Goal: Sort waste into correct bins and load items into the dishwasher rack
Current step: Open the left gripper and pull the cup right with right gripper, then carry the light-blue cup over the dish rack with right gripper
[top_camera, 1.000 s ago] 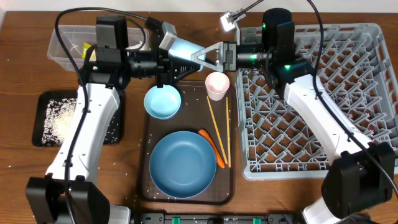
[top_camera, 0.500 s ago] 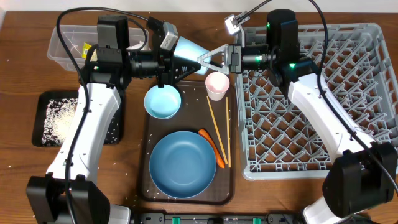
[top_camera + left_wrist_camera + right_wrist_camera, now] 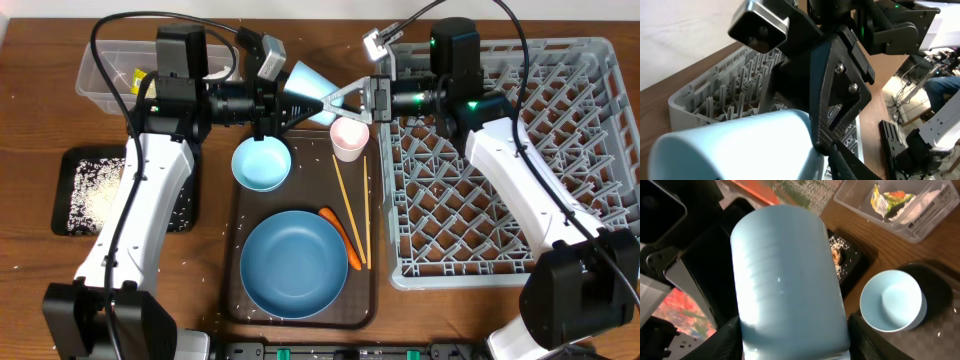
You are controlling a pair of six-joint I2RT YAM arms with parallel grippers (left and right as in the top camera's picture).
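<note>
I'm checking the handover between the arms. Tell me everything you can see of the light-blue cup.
The light-blue cup is a plain, smooth, slightly tapered tumbler without handle, plastic by its look, with faint rings around it. It lies roughly level in the air, just beyond the pink cup. The left gripper is open about one end; the right gripper holds the other.

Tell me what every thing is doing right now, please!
light-blue cup: sideways in the air, between both grippers
left gripper: open, by the light-blue cup
right gripper: holding the cup
pale pink cup: upright, empty
small bowl: upright, empty
blue plate: flat, empty
carrot: lying beside the plate
chopsticks: lying on the brown tray
black tray: holding rice
clear tub: holding a wrapper
</note>
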